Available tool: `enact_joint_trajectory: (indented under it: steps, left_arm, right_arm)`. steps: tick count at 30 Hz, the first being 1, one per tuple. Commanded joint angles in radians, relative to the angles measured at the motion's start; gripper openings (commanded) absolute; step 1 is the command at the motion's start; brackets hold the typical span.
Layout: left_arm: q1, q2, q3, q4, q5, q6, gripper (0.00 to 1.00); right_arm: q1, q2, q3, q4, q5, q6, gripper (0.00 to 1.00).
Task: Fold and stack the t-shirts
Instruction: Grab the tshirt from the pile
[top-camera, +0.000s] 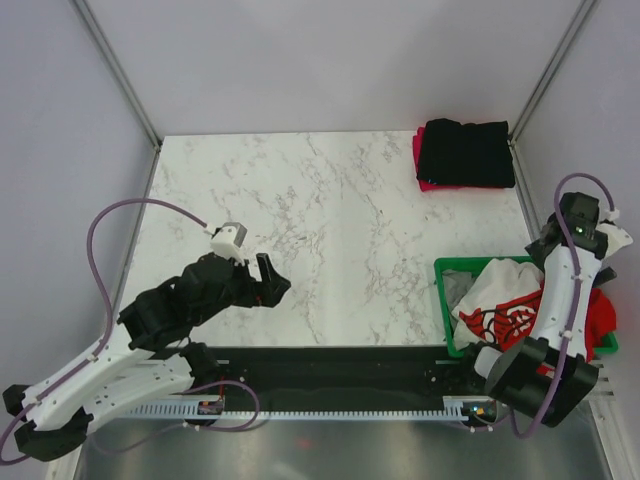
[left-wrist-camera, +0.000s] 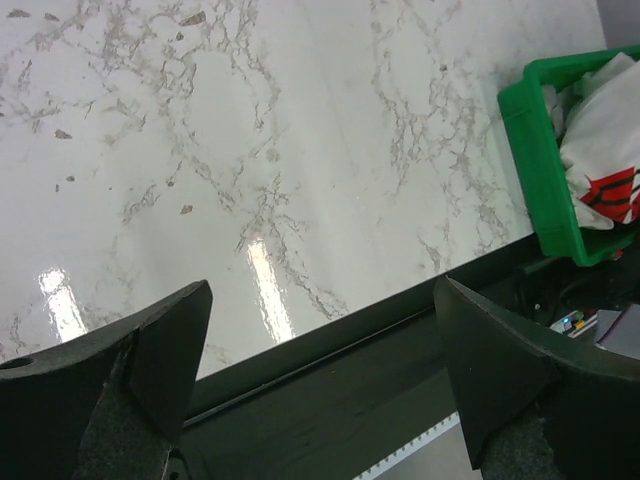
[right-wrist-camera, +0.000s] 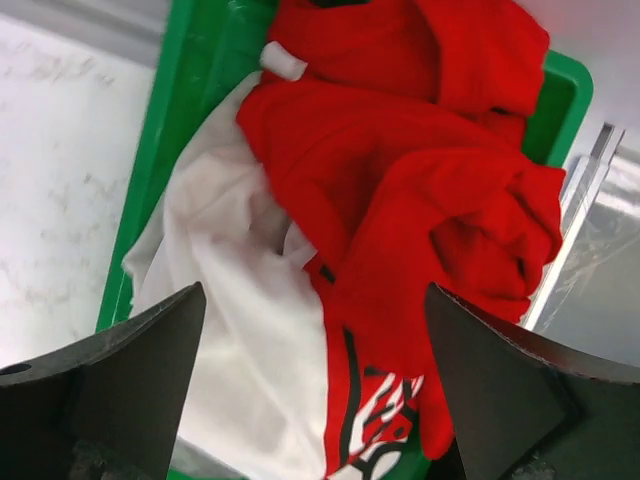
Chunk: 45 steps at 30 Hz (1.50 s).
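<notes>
Left arm (top-camera: 150, 335) extended, left claw (left-wrist-camera: 320, 325) spread wide, right arm (top-camera: 556, 305) raised, right claw (right-wrist-camera: 315, 330) spread wide

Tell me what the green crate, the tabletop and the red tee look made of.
The green crate is likely moulded plastic: rigid, smooth rim, even colour, slight sheen. The tabletop is a glossy marble-look surface with grey veins and bright light reflections; stone or laminate, can't tell. The red t-shirt is soft matte cloth, probably cotton knit, bunched in loose folds.

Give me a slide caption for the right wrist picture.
Right hand, open, hovers above a green crate holding a crumpled red t-shirt and a white t-shirt with red print.
</notes>
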Motion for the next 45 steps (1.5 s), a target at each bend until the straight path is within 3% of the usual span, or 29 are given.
enact_joint_trajectory:
  steps: [1, 5, 10, 11, 14, 18, 21, 22, 23, 29, 34, 37, 38, 39, 40, 41, 42, 43, 44, 45]
  left_arm:
    - [0.005, 0.010, -0.029, -0.002, 0.013, 0.030, 1.00]
    - [0.005, -0.001, -0.057, -0.019, 0.029, 0.025, 1.00]
    - [0.006, -0.028, -0.097, -0.023, 0.022, 0.019, 1.00]
    - [0.005, -0.031, -0.101, -0.025, 0.020, 0.017, 1.00]
    - [0.005, -0.036, -0.118, -0.023, 0.011, 0.008, 0.99]
    - [0.006, -0.033, -0.109, -0.026, 0.002, 0.016, 1.00]
    - [0.005, -0.022, -0.065, -0.048, -0.029, 0.040, 0.99]
    - [0.005, -0.021, -0.056, -0.063, -0.038, 0.054, 0.99]
    - [0.005, -0.021, -0.046, -0.068, -0.059, 0.060, 0.99]
    - [0.003, -0.068, -0.074, -0.074, -0.122, 0.053, 0.99]
    - [0.004, -0.108, -0.077, -0.074, -0.179, 0.045, 0.99]
    - [0.003, -0.126, -0.085, -0.073, -0.211, 0.030, 0.99]
    - [0.004, -0.136, -0.088, -0.074, -0.227, 0.025, 0.99]
    - [0.003, -0.139, -0.089, -0.073, -0.231, 0.020, 0.98]
    - [0.004, -0.143, -0.089, -0.074, -0.237, 0.019, 0.98]
    - [0.003, -0.152, -0.092, -0.073, -0.242, 0.017, 0.98]
    - [0.004, -0.157, -0.092, -0.073, -0.242, 0.016, 0.98]
    - [0.005, -0.160, -0.091, -0.074, -0.245, 0.014, 0.98]
    - [0.003, -0.166, -0.092, -0.073, -0.253, 0.013, 0.97]
    - [0.004, -0.174, -0.092, -0.074, -0.256, 0.010, 0.97]
  right_arm:
    - [-0.139, 0.047, 0.034, 0.003, -0.082, 0.062, 0.98]
    - [-0.249, 0.047, -0.051, 0.051, -0.118, 0.082, 0.96]
    - [-0.267, 0.033, -0.104, 0.100, -0.127, 0.085, 0.90]
    - [-0.269, 0.036, -0.111, 0.103, -0.135, 0.082, 0.80]
    - [-0.269, 0.015, -0.107, 0.109, -0.130, 0.074, 0.61]
    - [-0.266, -0.020, -0.070, 0.091, -0.145, 0.073, 0.52]
    - [-0.263, -0.056, -0.016, 0.080, -0.185, 0.059, 0.31]
    - [-0.255, -0.066, -0.001, 0.081, -0.201, 0.058, 0.13]
    - [-0.253, -0.091, 0.028, 0.084, -0.216, 0.059, 0.03]
    - [-0.204, -0.178, 0.172, 0.127, -0.484, 0.100, 0.00]
    - [-0.118, -0.192, 0.339, 0.282, -0.679, 0.201, 0.00]
    - [-0.031, -0.146, 0.392, 0.547, -0.932, 0.351, 0.00]
    - [0.074, -0.099, 0.408, 0.759, -1.072, 0.401, 0.00]
    - [0.151, -0.062, 0.430, 0.858, -1.122, 0.442, 0.00]
    - [0.343, -0.013, 0.477, 0.915, -1.171, 0.476, 0.00]
    - [0.468, 0.121, 0.675, 0.925, -1.198, 0.437, 0.00]
    - [0.604, 0.200, 0.817, 0.807, -1.198, 0.357, 0.00]
    - [0.853, 0.366, 1.128, 0.732, -1.184, 0.287, 0.00]
    - [0.960, 0.454, 1.297, 0.578, -1.160, 0.159, 0.00]
    - [1.028, 0.546, 1.464, 0.518, -1.128, 0.133, 0.00]
